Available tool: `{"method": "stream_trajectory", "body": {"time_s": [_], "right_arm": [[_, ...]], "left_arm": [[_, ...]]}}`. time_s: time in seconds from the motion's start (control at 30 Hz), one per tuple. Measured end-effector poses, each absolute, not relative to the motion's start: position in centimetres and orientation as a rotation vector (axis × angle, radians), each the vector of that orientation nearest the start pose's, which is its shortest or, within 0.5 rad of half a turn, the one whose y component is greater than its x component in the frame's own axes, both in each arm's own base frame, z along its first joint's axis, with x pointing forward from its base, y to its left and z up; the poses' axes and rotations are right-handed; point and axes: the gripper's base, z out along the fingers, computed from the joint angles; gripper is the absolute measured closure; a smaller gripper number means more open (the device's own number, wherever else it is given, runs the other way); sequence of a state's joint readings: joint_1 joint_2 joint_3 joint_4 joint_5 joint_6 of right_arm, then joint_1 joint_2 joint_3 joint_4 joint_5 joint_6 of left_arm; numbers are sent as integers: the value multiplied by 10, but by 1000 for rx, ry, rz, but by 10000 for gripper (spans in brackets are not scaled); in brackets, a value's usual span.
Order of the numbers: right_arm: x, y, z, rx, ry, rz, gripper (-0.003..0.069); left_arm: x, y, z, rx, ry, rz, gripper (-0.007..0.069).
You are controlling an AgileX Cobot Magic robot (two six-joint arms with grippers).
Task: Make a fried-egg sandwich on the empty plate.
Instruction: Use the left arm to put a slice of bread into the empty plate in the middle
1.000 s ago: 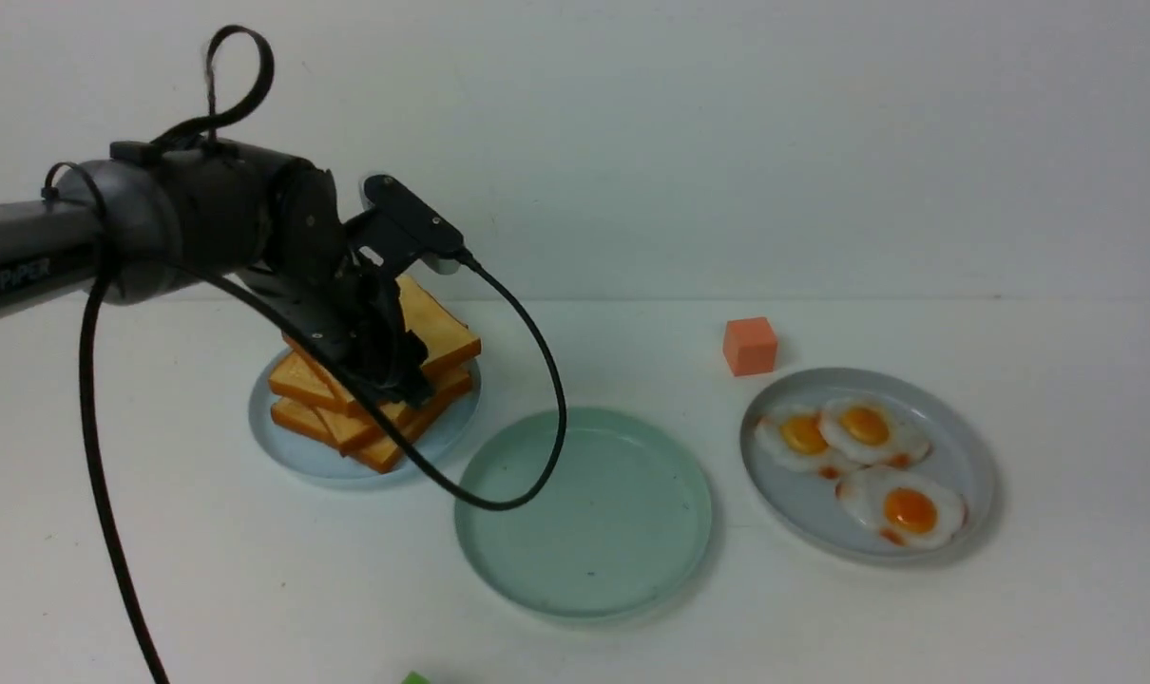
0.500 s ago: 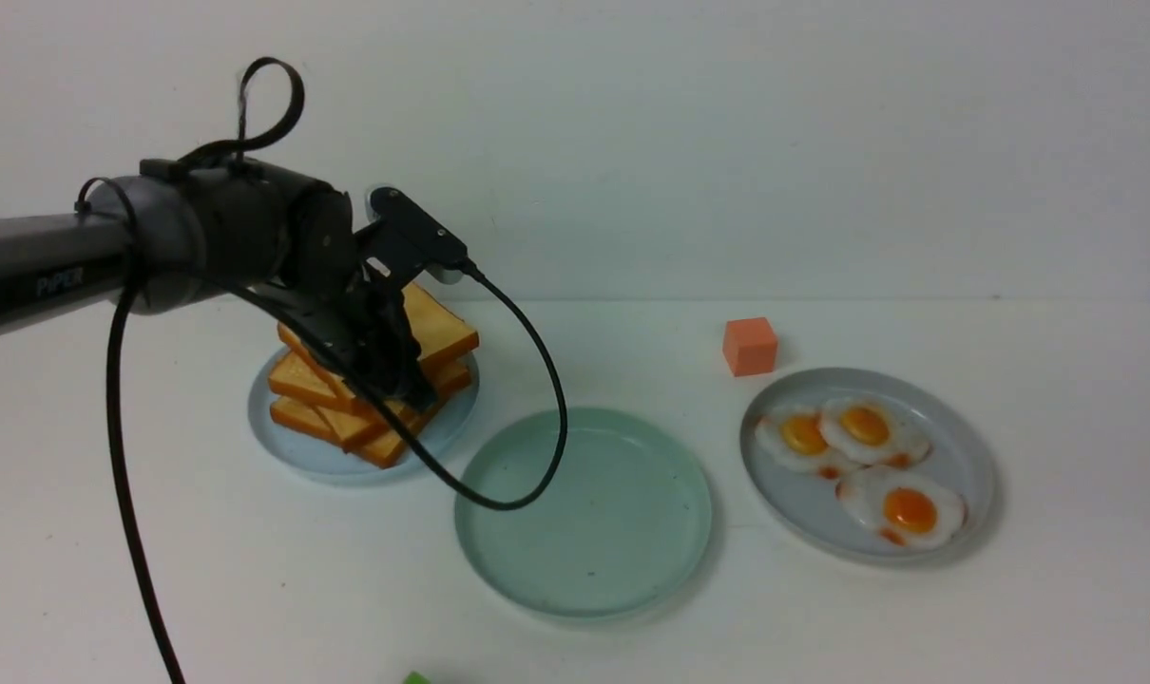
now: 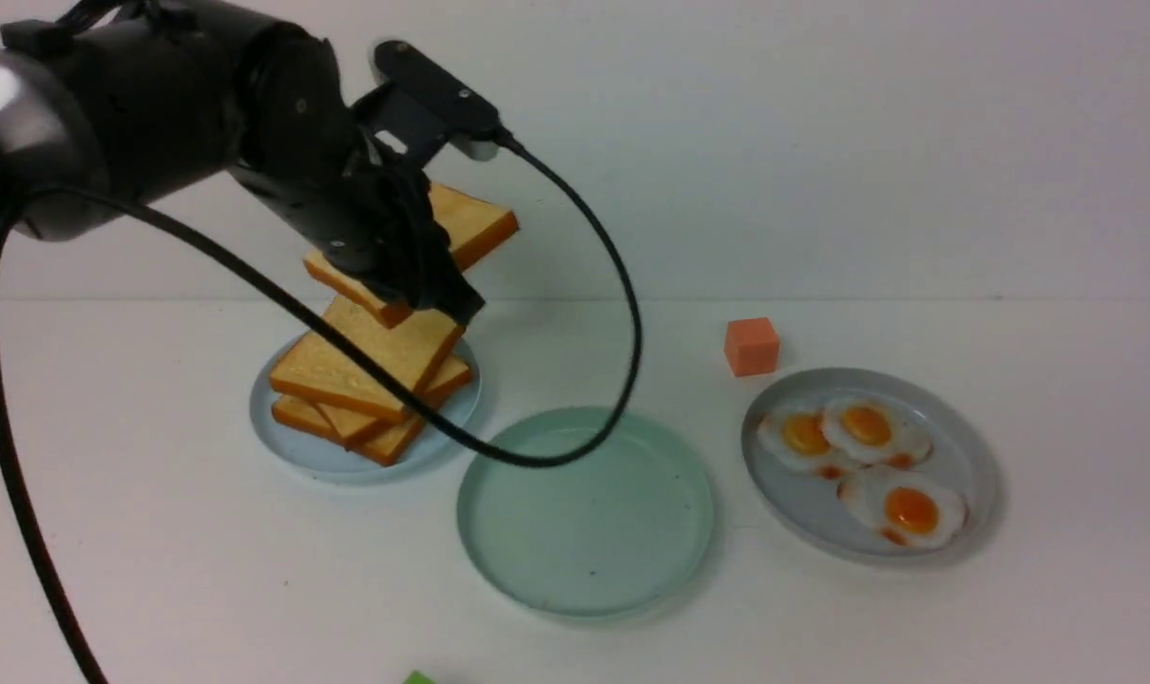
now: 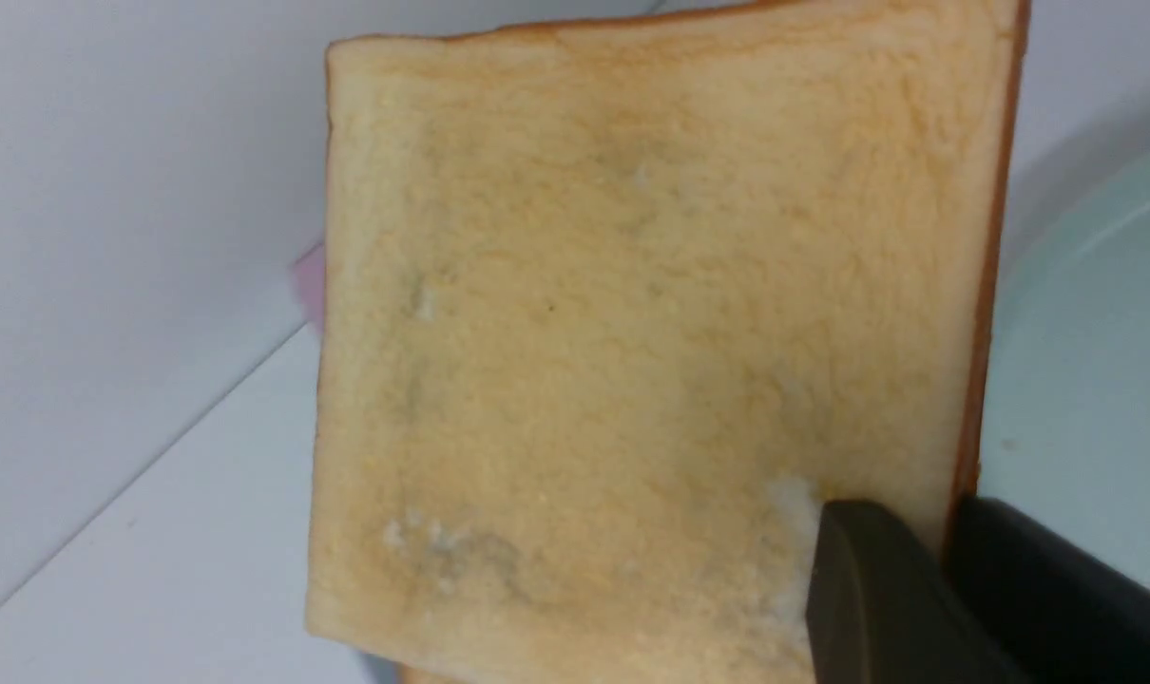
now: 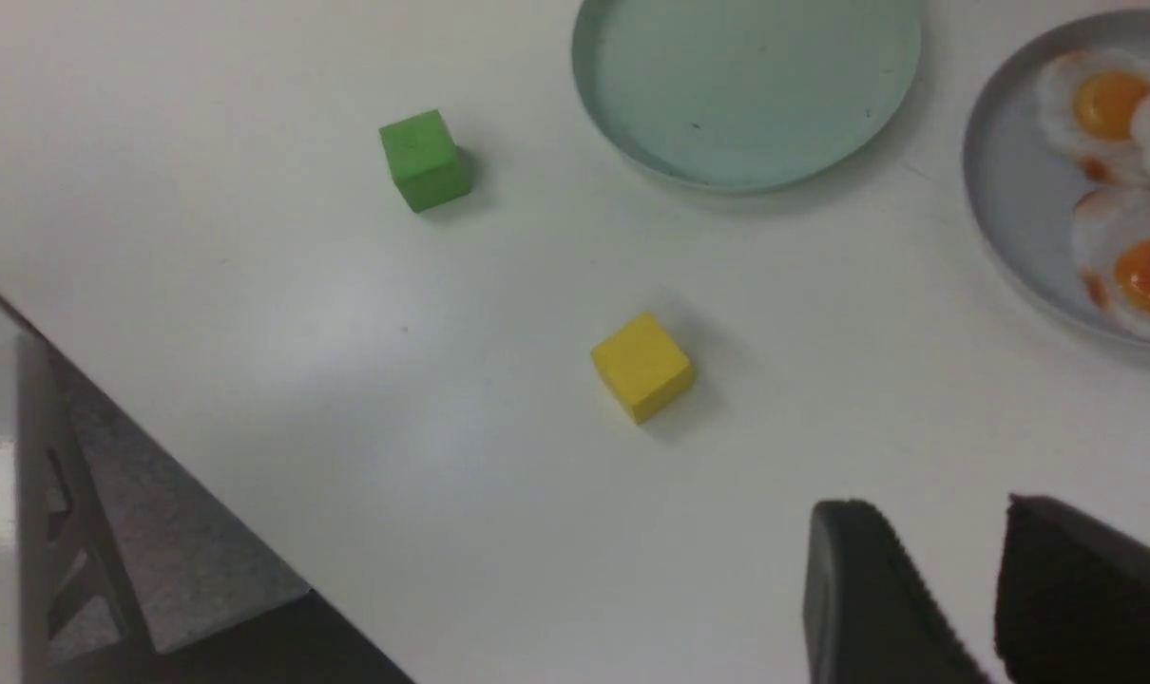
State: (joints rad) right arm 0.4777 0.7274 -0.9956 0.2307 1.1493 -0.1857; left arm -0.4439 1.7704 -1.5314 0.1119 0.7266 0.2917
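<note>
1. Over the bluish toast plate (image 3: 285, 446), my L gripper (image 4: 912, 508) is clamped on the edge of one toast slice (image 4: 632, 332), tilted, above the stacked slices (image 3: 366, 356).
2. Mint plate (image 3: 584, 532): bare, to the R of my L jaws, nearer me.
3. My R gripper (image 5: 936, 508): jaws apart, nothing between.

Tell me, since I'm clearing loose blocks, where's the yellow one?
The right wrist view shows the yellow block on the table, nearest the green block.
</note>
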Motion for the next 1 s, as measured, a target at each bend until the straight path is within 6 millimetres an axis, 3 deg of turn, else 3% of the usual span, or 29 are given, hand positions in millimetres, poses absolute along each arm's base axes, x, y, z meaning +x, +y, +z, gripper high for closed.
{"method": "stream_trajectory", "body": {"time_s": [0.07, 0.13, 0.23, 0.27, 0.5, 0.8, 0.97, 1.0], "right_arm": [[84, 62, 384, -767, 2249, 398, 421], [82, 60, 384, -771, 2249, 383, 421], [79, 59, 384, -774, 2252, 380, 421], [79, 59, 384, -776, 2257, 376, 421], [78, 57, 382, -790, 2286, 361, 421], [78, 57, 382, -791, 2288, 363, 421], [78, 57, 382, -791, 2288, 363, 421], [78, 57, 382, -790, 2286, 363, 421]], "left_arm": [[348, -199, 297, 1044, 2234, 13, 539], [327, -228, 273, 1169, 2250, -27, 539], [316, -243, 251, 1254, 2279, -36, 539], [312, -251, 234, 1301, 2304, -33, 539], [319, -261, 197, 1355, 2335, -10, 540], [320, -262, 193, 1359, 2339, -8, 517], [319, -261, 194, 1356, 2342, -12, 376], [318, -261, 197, 1350, 2347, -19, 319]]}}
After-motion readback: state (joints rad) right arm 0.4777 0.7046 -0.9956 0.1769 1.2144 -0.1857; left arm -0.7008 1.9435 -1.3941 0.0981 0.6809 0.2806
